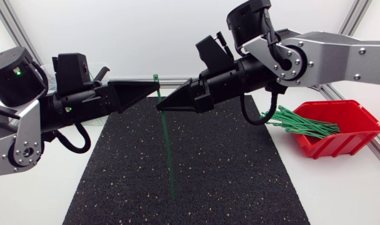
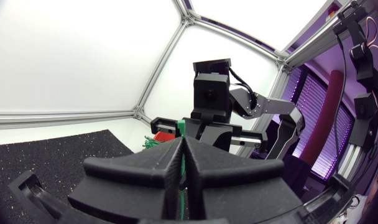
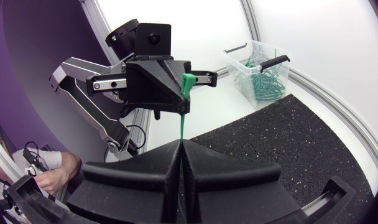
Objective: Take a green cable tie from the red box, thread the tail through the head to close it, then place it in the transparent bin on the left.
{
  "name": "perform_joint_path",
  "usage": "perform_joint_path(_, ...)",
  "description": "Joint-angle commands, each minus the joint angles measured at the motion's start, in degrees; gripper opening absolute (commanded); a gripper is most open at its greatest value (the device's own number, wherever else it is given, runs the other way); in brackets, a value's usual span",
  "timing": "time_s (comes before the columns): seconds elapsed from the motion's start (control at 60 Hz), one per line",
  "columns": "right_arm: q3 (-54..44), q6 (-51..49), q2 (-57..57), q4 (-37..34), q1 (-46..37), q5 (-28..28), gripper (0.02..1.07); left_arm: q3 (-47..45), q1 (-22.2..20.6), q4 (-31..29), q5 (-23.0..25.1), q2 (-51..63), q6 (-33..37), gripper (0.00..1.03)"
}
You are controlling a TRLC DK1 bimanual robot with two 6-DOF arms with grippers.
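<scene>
While left end effector (image 1: 155,89) and right end effector (image 1: 160,105) grip cable tie (image 1: 167,147), it hangs over mat (image 1: 240,178).

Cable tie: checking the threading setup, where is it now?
In the head view the green cable tie hangs over the middle of the black mat, held near its head by the left gripper and just below by the right gripper.

Black speckled mat (image 1: 227,181), white table (image 1: 340,197)

Overhead, the left arm (image 1: 84,103) hides most of the transparent bin (image 1: 104,69); the cable tie (image 1: 167,144) fades out low against the mat (image 1: 227,175).
</scene>
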Motion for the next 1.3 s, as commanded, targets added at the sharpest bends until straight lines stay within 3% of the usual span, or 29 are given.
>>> perform_joint_path(0.0, -1.9, 1.1, 0.3, 0.8, 0.1, 0.6, 0.08, 1.0, -0.5, 1.0, 1.4, -0.1, -1.0, 0.04)
perform_joint_path(0.25, -2.9, -0.3, -1.1, 1.2, 3.5, 7.3, 0.08, 2.1, 0.0, 1.0, 5.3, 1.9, -1.2, 0.03)
perform_joint_path(0.567, -2.6, -1.8, -1.5, -0.2, 3.0, 11.3, 0.10, 2.0, 0.4, 1.0, 5.4, 2.8, 2.3, 0.03)
perform_joint_path(0.65, -2.0, -3.0, -1.8, -2.2, 2.5, 12.5, 0.21, 2.4, 1.2, 0.8, 5.4, 3.5, 2.3, 0.03)
perform_joint_path(0.75, -1.2, -5.5, -2.8, -5.6, 2.0, 13.7, 0.47, 3.7, 2.4, -0.1, 5.3, 4.0, 1.7, 0.03)
perform_joint_path(0.833, -0.8, -8.2, -3.5, -8.8, 2.0, 14.7, 0.61, 4.6, 3.6, -0.4, 5.4, 4.4, 0.9, 0.03)
perform_joint_path(0.9, -0.9, -10.5, -4.2, -10.7, 2.0, 16.0, 0.66, 4.8, 4.2, -1.2, 5.5, 4.3, 0.8, 0.03)
perform_joint_path(1.083, -1.3, -16.5, -5.4, -15.7, 0.3, 17.9, 0.67, 5.5, 5.5, -4.0, 7.8, 4.5, 0.8, 0.03)
perform_joint_path(1.283, -4.0, -19.9, -7.6, -16.6, 0.2, 24.6, 0.94, 7.5, 5.2, -8.3, 8.9, 5.8, 0.9, 0.03)
